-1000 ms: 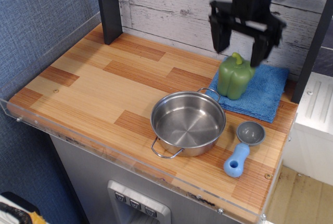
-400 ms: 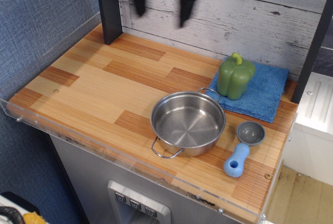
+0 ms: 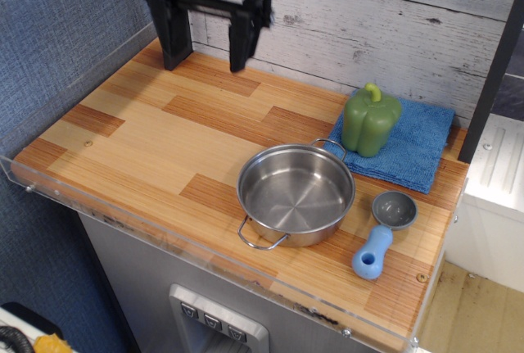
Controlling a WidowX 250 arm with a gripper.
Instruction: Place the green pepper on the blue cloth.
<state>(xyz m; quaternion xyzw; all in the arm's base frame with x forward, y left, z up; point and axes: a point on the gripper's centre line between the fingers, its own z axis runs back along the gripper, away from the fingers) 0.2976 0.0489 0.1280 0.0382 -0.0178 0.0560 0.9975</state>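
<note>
Fingers: both dark fingers (image 3: 240, 38) spread wide, nothing between them, hanging tips-down over the back-left of the counter.
Gripper: gripper (image 3: 206, 42) sits at about 10 o'clock from the steel pot (image 3: 296, 193), well apart from every object on the counter.
Green pepper: green pepper (image 3: 370, 119) stands upright on the blue cloth (image 3: 413, 150), stem up, near the cloth's left half; untouched.
Blue cloth: at about 2 o'clock from the pot, back-right of the wooden counter (image 3: 147, 136); its near-left corner is just beside the pot's far handle, can't tell if they touch.
Scoop: grey scoop with blue handle (image 3: 381, 234) at about 4 o'clock from the pot, clear of the cloth.
Task state: looks done, pepper fully supported by the cloth, none of its base visibly on the wood.
Risk 1: pepper is tall, glossy and on soft fabric, so any bump to the cloth or pot could tip it off toward the pot.
Risk 2: an arm sweep back across the counter at low height could clip the stem or the pot handle.
Risk 3: gripper is close to the dark post at the back-left; careless retract could strike it.
</note>
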